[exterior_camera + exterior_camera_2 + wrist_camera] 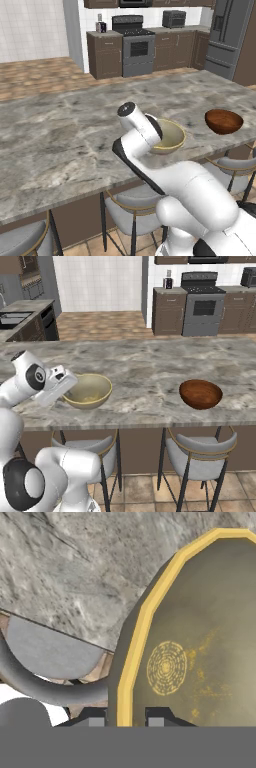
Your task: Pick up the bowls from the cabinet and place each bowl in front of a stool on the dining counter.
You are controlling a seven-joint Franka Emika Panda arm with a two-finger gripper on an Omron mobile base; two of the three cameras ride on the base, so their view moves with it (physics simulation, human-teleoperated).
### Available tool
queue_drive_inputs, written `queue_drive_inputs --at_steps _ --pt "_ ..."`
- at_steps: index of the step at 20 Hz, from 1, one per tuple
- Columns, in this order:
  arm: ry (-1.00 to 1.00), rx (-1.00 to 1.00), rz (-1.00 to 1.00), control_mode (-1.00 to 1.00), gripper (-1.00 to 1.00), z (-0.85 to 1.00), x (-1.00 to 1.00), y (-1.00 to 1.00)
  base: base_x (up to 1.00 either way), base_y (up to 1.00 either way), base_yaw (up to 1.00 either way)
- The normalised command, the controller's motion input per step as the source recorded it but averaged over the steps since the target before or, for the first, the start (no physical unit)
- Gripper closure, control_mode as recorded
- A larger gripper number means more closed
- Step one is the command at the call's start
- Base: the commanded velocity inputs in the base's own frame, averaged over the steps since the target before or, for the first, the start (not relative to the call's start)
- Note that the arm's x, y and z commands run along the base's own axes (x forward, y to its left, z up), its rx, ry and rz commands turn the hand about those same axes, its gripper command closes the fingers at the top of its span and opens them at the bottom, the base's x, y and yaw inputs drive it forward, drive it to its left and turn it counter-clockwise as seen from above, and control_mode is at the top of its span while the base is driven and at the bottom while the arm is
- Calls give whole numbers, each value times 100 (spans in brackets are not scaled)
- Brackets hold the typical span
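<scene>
Two-finger gripper (127, 718) is clamped on the yellowish rim of the pale olive-beige deep bowl (88, 391), one tip each side. Bowl is held in the air near the front edge of the grey-beige marbled dining counter (145, 363), above a grey padded stool (85, 448). Judgement: keep jaws shut, lower the bowl onto the counter first (no dragging). Glossy reddish-brown bowl (201, 394) at 3 o'clock already fronts its stool.

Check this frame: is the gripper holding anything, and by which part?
Yes. The gripper is shut on the olive-beige bowl, pinching its yellowish rim on the stool side, one finger inside, one outside. The bowl hangs above the dining counter.
</scene>
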Motion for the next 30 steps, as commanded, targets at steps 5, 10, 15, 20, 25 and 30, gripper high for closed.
queue_drive_inputs --at_steps 5,10,15,20,25,30 --pt "0 0 0 -100 100 -42 47 1 0 0 0" --pt "0 1 0 -100 100 -39 51 10 0 0 0" --pt "3 0 2 -100 100 -30 46 26 0 0 0" --pt "8 0 0 -100 100 -30 30 26 0 0 0" --pt "11 0 1 -100 100 -35 26 28 0 0 0" --pt "2 0 0 -100 100 -33 23 30 0 0 0"
